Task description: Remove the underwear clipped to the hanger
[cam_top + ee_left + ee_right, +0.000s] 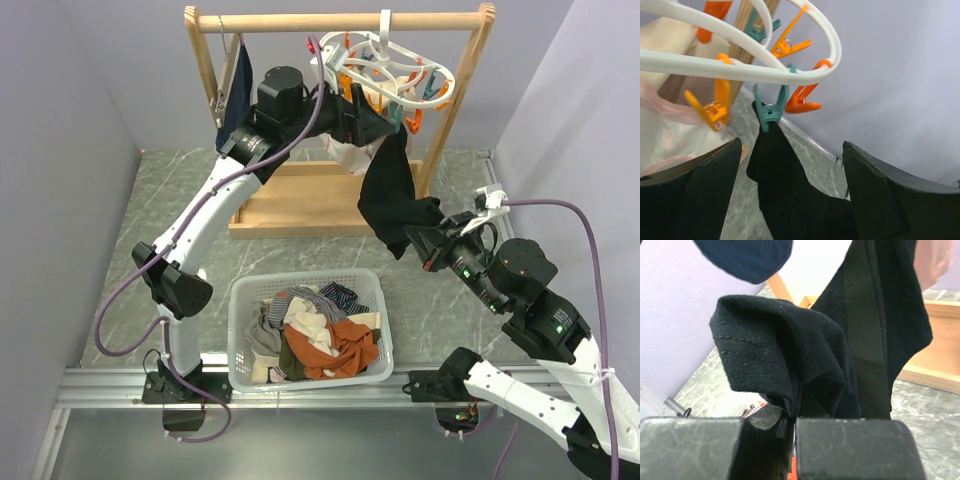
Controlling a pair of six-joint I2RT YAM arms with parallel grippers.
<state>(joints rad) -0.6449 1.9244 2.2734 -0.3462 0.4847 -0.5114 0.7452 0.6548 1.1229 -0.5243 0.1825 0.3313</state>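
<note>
The black underwear (392,195) hung from a teal peg (769,107) on the white hanger (437,72), which was hooked over the wooden rail (300,20). The right hand (428,245) was clamped tight on the garment's lower end, so that the cloth ran aslant. The left hand (790,155) sat just below the peg, its fingers spread wide on either side of the cloth. A whitish pair (670,135) hung beside it.

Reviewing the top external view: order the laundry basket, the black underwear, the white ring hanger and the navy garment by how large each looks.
1. laundry basket, clearly largest.
2. black underwear and white ring hanger: similar spread, so I won't rank one over the other.
3. navy garment, smallest.
</note>
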